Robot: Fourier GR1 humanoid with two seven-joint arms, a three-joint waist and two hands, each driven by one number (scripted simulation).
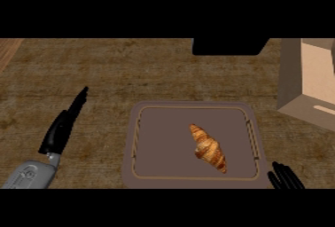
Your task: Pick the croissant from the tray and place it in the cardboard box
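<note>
The robot's left forearm [29, 175] is showing as a pale grey, rounded shell with smooth moulded panels and faint darker markings on its upper face. Just ahead of it a short, light metallic collar is joining the shell to the slim black left hand [57, 133]. That hand is appearing glossy and dark all over, with a soft highlight running along its length, and it is narrowing into thin black fingers [79, 99] at the far end. Only the fingertips of the black right hand [285, 176] are showing: slender, rounded and equally dark, with no grey casing visible behind them.
</note>
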